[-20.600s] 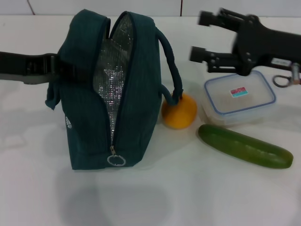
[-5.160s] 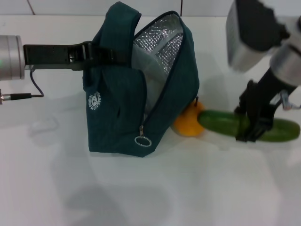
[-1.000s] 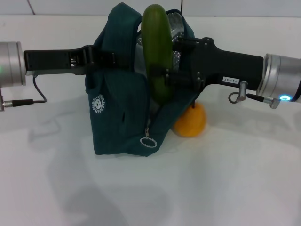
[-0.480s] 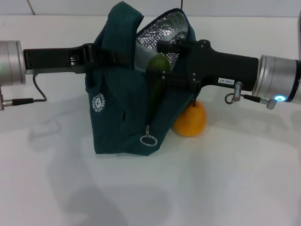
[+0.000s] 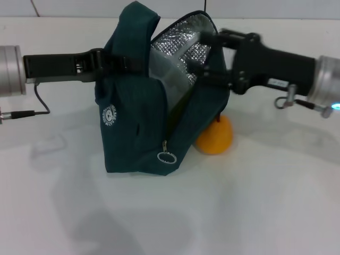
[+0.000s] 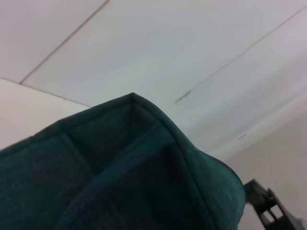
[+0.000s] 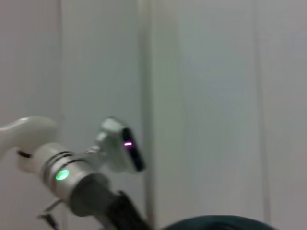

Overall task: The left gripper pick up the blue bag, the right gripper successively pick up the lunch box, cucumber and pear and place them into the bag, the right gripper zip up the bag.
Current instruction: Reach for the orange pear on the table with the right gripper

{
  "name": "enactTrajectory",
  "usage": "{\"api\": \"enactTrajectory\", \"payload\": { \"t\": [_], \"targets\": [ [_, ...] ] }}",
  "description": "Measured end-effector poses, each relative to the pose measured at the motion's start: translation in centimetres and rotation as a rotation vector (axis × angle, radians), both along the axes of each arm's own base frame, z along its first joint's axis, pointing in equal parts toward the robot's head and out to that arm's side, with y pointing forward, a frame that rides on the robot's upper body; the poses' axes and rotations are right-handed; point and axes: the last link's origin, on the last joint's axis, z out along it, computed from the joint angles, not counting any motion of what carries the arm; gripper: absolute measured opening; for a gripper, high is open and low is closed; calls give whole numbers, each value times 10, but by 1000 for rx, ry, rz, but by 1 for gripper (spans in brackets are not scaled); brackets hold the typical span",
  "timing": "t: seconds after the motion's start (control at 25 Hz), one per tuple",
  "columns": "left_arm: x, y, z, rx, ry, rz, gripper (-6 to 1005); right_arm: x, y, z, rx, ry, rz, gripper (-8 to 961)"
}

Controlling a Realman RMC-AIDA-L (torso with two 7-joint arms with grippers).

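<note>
— Two grippers: right gripper at the bag mouth, jaws spread, holding nothing. Left gripper clamps the bag's top.
— Step?
— Likely pear next. Pear on the bench, touching the bag; reach down there.

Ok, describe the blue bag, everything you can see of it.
The blue bag is dark teal fabric with silver foil lining, unzipped and gaping at the top. A round white logo sits on its side, and a ring zipper pull hangs low at the front. It stands on the white table, with the left hand gripping its upper edge. The right hand is at the opening, and the pear touches its base.
</note>
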Motion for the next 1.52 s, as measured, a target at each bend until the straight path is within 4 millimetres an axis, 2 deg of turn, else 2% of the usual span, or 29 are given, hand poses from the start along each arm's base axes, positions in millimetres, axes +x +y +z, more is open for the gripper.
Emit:
{"api": "enactTrajectory", "payload": {
  "t": [0.2, 0.28, 0.32, 0.48, 0.64, 0.84, 1.28, 1.52],
  "targets": [
    [-8, -3, 3, 16, -11, 19, 40, 28, 7, 28, 47, -41, -70, 674],
    [-8, -3, 3, 15, -15, 19, 40, 34, 7, 32, 49, -49, -83, 674],
    [-8, -3, 3, 16, -18, 19, 40, 53, 3, 43, 49, -72, -122, 674],
    [-9, -3, 5, 28, -22, 18, 40, 70, -10, 43, 32, -94, -135, 673],
    [-17, -3, 7, 48, -29, 29, 40, 82, -24, 33, 15, -130, -137, 672],
    [-26, -5, 5, 59, -36, 41, 40, 86, -32, 20, 14, -139, -140, 671],
    [-45, -11, 0, 94, -32, 83, 40, 79, -33, -8, 16, -190, -128, 669],
    [-48, -13, 0, 96, -31, 93, 40, 75, -32, -12, 19, -204, -109, 667]
  ]
}}
